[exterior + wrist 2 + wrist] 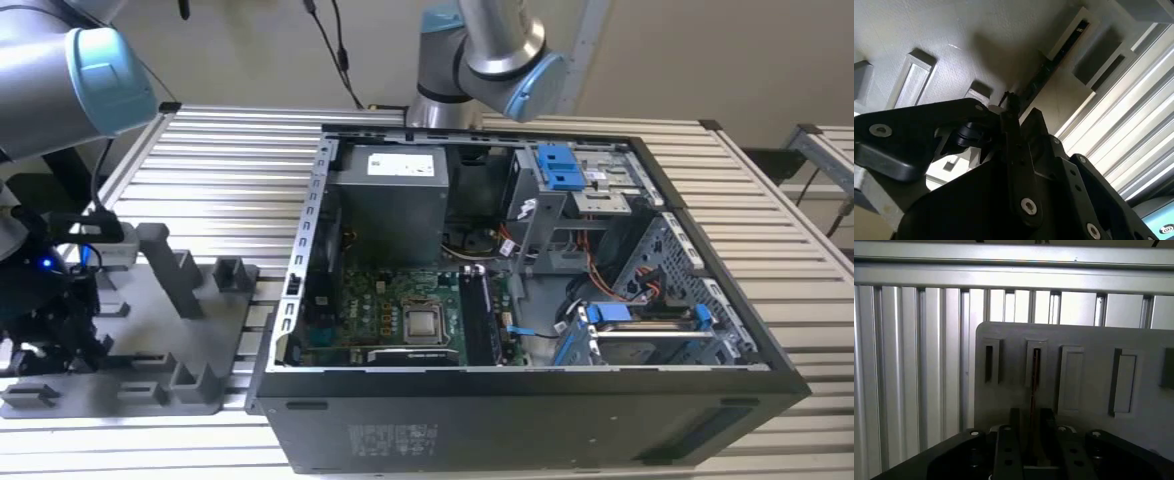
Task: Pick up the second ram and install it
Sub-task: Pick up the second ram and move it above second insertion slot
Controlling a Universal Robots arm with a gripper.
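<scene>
One ram in gray holder

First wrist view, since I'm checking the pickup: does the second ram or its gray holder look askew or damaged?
Nothing stands out. The second ram stands straight in a slot of the gray holder, with the open tool straddling it.

1. Got the silver arm rising at the back of the exterior view, with a big blue-capped joint looming at that view's left.
2. Black gripper hanging low at the exterior view's left, pointed straight down.
3. Checked the first wrist view: fingers parallel, parted, narrow gap between the tips.
4. Same gripper's black links up close in the second wrist view, screw heads showing.
</scene>
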